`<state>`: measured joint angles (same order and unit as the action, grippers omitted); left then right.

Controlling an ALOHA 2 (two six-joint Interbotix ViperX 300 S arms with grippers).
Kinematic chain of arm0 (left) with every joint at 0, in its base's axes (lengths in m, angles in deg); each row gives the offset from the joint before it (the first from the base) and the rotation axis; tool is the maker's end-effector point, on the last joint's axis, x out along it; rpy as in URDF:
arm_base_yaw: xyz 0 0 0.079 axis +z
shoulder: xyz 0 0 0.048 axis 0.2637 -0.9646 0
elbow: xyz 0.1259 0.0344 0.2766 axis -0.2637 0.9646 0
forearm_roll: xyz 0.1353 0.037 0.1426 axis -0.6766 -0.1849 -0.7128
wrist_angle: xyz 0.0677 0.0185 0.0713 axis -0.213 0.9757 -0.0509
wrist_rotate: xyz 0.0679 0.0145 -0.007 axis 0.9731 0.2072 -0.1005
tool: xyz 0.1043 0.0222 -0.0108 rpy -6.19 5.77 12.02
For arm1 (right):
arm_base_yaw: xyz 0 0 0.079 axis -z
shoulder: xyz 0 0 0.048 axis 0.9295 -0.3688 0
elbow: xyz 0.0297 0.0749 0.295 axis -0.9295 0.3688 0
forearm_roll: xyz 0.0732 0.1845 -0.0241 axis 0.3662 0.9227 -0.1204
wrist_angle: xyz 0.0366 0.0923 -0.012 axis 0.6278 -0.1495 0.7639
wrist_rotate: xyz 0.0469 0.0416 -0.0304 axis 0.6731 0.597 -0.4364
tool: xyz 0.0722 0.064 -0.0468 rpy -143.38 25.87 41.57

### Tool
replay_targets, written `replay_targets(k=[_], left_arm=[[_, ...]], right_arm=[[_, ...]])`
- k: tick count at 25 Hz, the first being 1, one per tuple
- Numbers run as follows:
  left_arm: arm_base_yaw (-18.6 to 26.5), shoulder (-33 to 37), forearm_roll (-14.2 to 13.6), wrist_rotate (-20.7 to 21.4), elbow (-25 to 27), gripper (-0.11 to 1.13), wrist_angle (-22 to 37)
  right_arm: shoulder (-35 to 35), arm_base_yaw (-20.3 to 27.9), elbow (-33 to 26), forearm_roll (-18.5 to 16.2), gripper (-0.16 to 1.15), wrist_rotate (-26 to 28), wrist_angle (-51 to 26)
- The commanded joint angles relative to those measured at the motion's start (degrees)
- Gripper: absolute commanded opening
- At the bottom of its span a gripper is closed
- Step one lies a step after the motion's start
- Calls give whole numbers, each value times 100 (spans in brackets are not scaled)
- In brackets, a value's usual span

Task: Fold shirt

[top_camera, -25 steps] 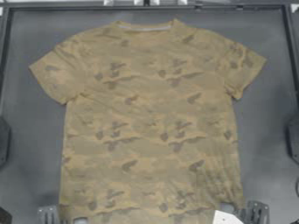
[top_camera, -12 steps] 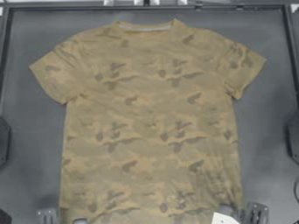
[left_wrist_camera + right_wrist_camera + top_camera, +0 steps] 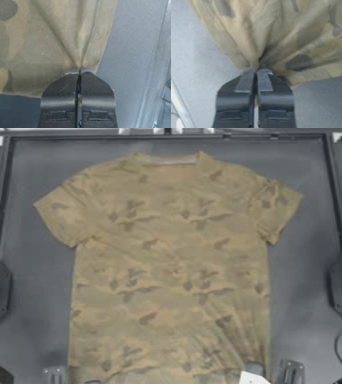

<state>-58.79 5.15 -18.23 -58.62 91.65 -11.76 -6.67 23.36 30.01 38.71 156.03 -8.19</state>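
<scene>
Though spread flat on the dark table (image 3: 310, 253), tan blotch-patterned cloth T-shirt (image 3: 170, 273) could bunch if hem corners get lifted unevenly; nothing obstructing. Left gripper (image 3: 79, 70): pressed together, pinching gathered hem fabric. Right gripper (image 3: 255, 70): likewise clamped on a hem corner; shallow bite, possible slip.

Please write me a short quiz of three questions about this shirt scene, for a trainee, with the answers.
1. True or false: the shirt lies spread flat on the table, both sleeves out.
2. What does the left hand hold? A) nothing B) a pinch of the shirt C) the table frame
3. Fill in: the collar points toward the ___ edge of the top view.

Key
1. True.
2. B. Its jaws are shut on gathered cloth; the right hand pinches the shirt the same way.
3. Top.
</scene>
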Motion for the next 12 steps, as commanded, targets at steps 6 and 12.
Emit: replay_targets(k=[6,12], left_arm=[[-9,290,-97,105,-343,3,571],[-264,431,-606,-26,-905,4,1538]], right_arm=[[123,-176,-448,-229,8,-88,-615],[536,-369,-782,-747,8,202,-1459]])
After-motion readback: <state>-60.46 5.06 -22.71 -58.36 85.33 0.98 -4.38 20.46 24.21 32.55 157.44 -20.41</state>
